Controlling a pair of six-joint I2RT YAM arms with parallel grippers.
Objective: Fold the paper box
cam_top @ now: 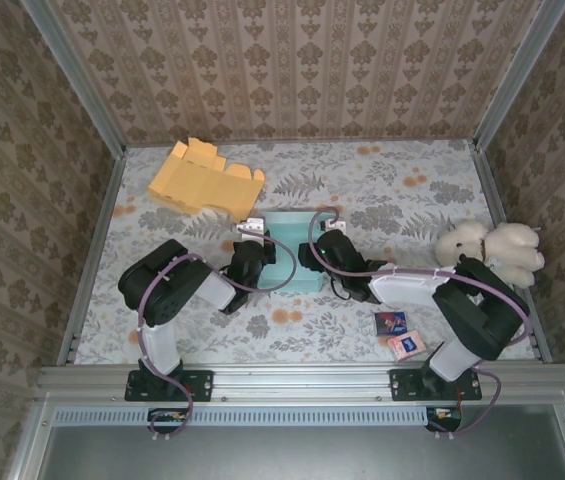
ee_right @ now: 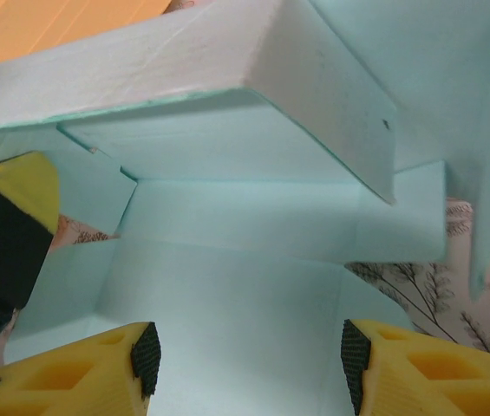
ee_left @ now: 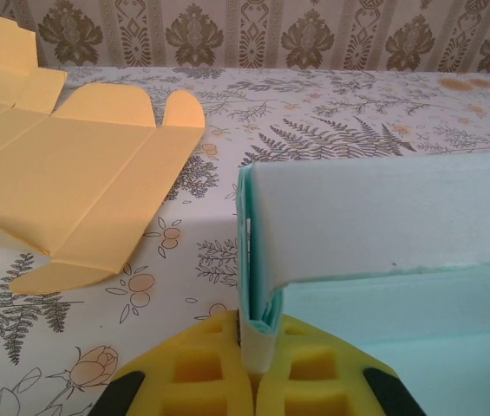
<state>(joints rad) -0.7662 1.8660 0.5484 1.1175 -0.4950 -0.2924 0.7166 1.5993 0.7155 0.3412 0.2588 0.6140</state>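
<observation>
The teal paper box (cam_top: pixel 289 243) stands half folded at the table's middle, between my two grippers. My left gripper (ee_left: pixel 258 336) is shut on the folded edge of the box's left wall (ee_left: pixel 375 217), which stands upright. From the top view, the left gripper (cam_top: pixel 253 247) sits at the box's left side and the right gripper (cam_top: pixel 324 250) at its right side. My right gripper (ee_right: pixel 249 355) is open above the box's floor panel (ee_right: pixel 227 295), and its pads (ee_right: pixel 145 357) touch nothing. A flap (ee_right: pixel 227 139) hangs over the box's inside.
A flat, unfolded orange box blank (cam_top: pixel 205 180) lies at the back left, close to the teal box in the left wrist view (ee_left: pixel 71 173). A white plush toy (cam_top: pixel 492 250) sits at the right edge. Two small cards (cam_top: pixel 399 335) lie near the right arm's base.
</observation>
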